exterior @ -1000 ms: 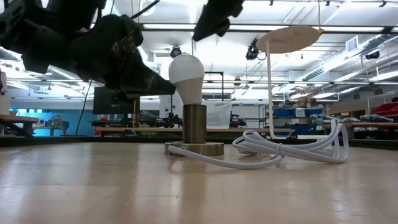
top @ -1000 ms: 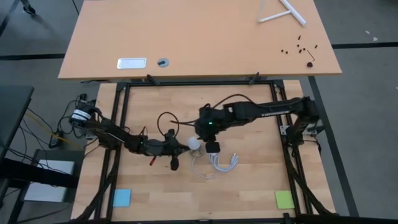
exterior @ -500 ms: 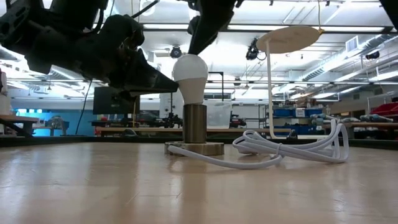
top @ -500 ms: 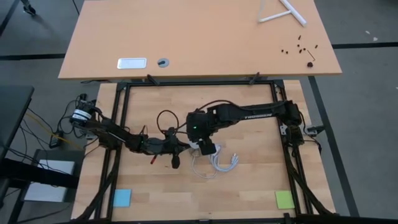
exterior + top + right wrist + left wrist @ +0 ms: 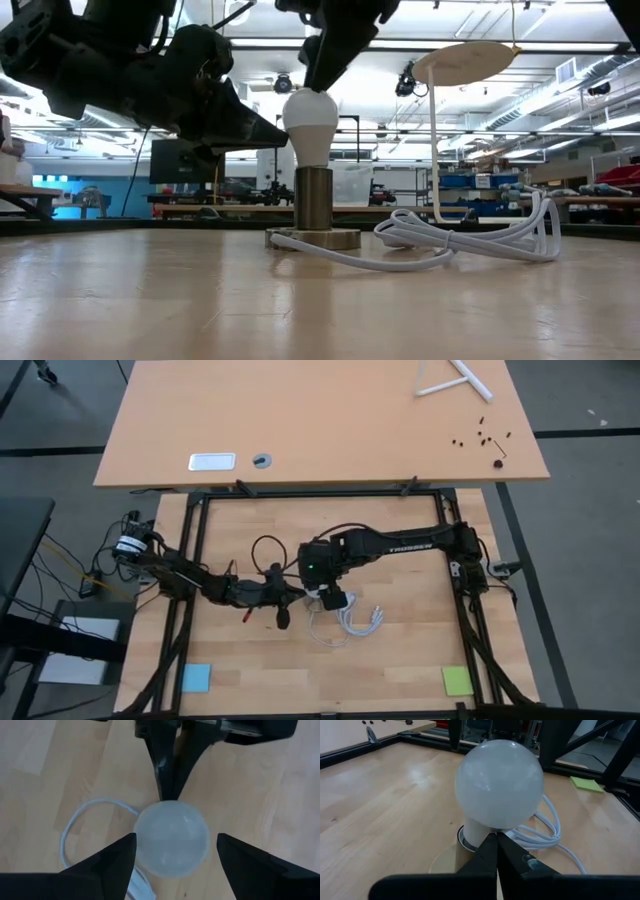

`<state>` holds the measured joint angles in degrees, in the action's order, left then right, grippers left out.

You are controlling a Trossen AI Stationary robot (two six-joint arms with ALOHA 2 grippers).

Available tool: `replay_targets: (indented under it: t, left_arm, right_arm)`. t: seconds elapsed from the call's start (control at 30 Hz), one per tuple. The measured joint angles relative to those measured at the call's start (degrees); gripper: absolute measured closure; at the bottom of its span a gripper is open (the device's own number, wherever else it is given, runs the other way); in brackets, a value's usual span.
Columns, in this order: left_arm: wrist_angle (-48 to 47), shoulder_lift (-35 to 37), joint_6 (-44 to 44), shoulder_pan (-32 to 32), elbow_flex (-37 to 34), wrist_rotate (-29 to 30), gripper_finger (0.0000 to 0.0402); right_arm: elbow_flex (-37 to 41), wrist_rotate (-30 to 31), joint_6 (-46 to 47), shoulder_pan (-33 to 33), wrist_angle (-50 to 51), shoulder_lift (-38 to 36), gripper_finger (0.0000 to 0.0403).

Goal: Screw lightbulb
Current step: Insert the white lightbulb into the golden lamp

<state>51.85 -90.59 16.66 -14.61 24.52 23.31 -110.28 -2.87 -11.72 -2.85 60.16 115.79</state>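
Here the right gripper [image 5: 172, 852] hangs directly above the lightbulb [image 5: 171, 838], fingers [image 5: 114, 862] spread wide on either side. The left gripper [image 5: 496, 851], fingers pressed together, tips against the bulb's neck above the socket [image 5: 313, 200]. The word "TROSSEN" shows on the right arm.

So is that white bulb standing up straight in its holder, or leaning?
Upright. In the low view the lightbulb sits straight in the brass socket, round end up, neck in the socket's top. How far it is screwed in cannot be told.
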Motion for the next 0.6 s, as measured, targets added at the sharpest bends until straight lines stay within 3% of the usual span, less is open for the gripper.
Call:
replay_targets:
  t: [0.6]
  left_arm:
    - [0.6,0.0,-0.3,0.0,0.0,0.0,0.0398]
  right_arm:
    - [-0.1,-1.4,-0.4,0.8,0.6,1.1,0.0139]
